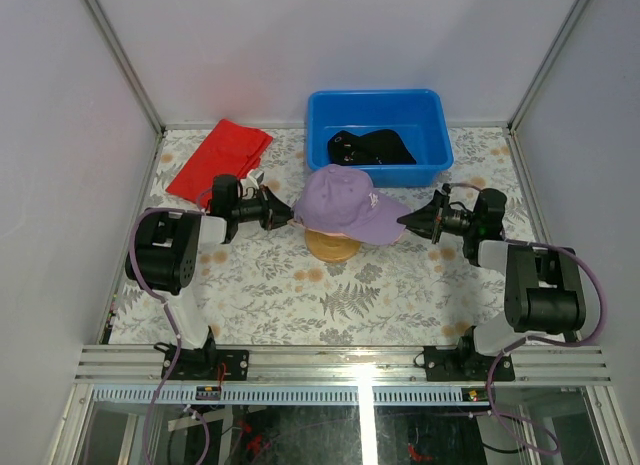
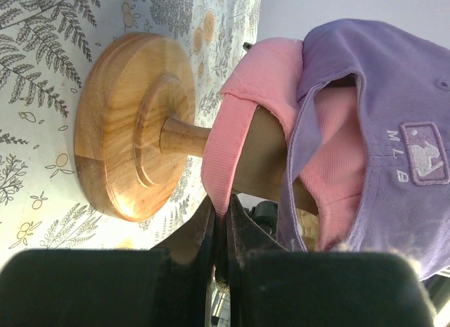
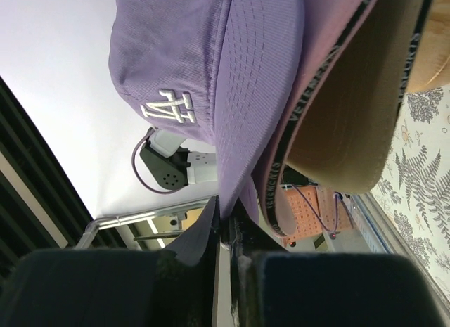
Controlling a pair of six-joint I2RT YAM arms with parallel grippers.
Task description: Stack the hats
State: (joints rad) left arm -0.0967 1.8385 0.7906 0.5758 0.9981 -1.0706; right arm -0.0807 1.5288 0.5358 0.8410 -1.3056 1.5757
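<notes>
Hats [image 1: 340, 210] on fern-print table [image 1: 400, 285] (white walls [image 1: 300, 45]): left gripper [image 2: 221, 225] pinches pink hat [image 2: 253, 81], right gripper [image 3: 225, 221] purple hat [image 3: 176, 53].

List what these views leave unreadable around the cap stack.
- Tan fabric cap: in the top view, buried under the purple LA cap; wrist views show only part.
- Black fabric cap in blue plastic bin: marking too small.
- Left gripper, right gripper: shut; any pinched fabric hidden by fingers.

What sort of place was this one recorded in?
Probably a lab test cell, not a home: plain white panel walls on aluminium framing, a left arm and right arm bolted to a metal rail, and a fern-print cloth covering the table.
</notes>
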